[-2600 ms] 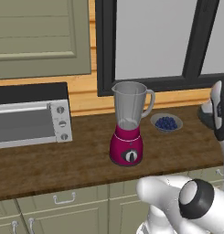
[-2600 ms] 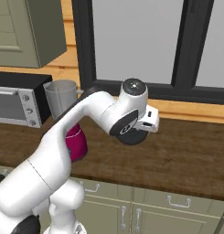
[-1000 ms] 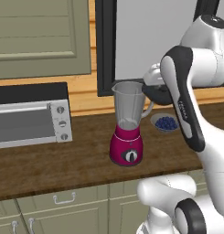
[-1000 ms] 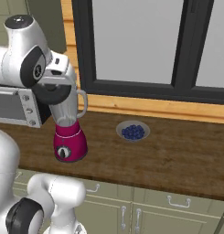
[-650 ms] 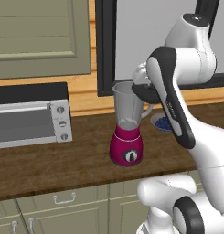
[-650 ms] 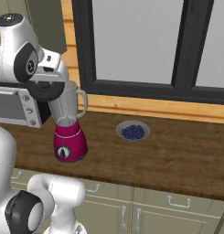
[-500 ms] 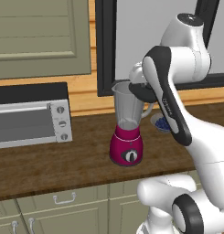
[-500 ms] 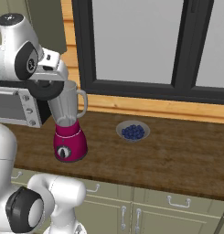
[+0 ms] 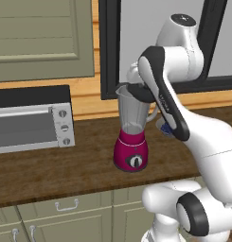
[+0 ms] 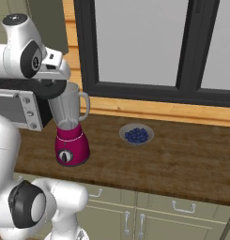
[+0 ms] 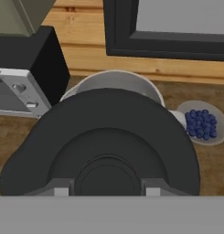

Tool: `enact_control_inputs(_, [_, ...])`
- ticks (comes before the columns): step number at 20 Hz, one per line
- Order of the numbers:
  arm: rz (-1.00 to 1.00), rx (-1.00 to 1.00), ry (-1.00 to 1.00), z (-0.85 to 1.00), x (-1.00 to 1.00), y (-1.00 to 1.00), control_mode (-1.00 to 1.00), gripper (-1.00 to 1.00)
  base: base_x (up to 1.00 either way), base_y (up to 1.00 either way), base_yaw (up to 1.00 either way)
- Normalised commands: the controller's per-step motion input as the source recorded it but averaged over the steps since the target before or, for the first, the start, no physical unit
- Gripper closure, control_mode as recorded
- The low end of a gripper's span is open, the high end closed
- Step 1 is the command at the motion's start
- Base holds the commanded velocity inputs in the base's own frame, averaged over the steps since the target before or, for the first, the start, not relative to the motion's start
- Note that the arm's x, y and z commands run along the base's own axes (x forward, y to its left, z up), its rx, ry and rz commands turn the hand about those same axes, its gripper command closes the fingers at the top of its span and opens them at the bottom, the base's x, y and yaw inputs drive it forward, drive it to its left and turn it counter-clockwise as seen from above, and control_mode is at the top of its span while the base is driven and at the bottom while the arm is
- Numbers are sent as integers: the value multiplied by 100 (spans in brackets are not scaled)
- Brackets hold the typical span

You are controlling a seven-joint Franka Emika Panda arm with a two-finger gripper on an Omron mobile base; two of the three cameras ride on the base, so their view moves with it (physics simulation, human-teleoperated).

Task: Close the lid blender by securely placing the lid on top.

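Note:
The blender (image 9: pixel 131 152) stands on the wooden counter, with a magenta base and a clear grey jar (image 9: pixel 132 111); it is also in the right base view (image 10: pixel 71 144). My gripper (image 9: pixel 138 87) is shut on the dark round lid (image 9: pixel 143 93) and holds it at the level of the jar's rim. The lid overlaps the rim but sits off-centre, toward the robot's side. From the right base view the lid (image 10: pixel 46 89) hangs under the gripper (image 10: pixel 52 79). In the hand view the lid (image 11: pixel 109 137) covers most of the jar, whose far rim (image 11: pixel 114 77) peeks out beyond it.
A silver toaster oven (image 9: pixel 32 120) stands left of the blender. A shallow bowl of blue berries (image 10: pixel 136 134) lies on the counter to the blender's right, near the window wall. Cabinet fronts with handles run below the counter's front edge (image 10: pixel 149 190).
My arm has swung the lid in from the right side of the counter to the blender jar. Over the last second it has crept farther over the rim.

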Motion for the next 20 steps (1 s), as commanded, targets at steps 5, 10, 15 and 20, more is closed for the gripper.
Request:
enact_control_inputs(5, [0,0,0,0,28,1,-100,100,0,0,0])
enact_control_inputs(10, [0,0,0,0,29,0,-100,100,0,0,0])
enact_control_inputs(15, [0,0,0,0,27,0,-100,100,0,0,0])
enact_control_inputs(20, [0,0,0,0,26,1,-100,100,0,0,0])
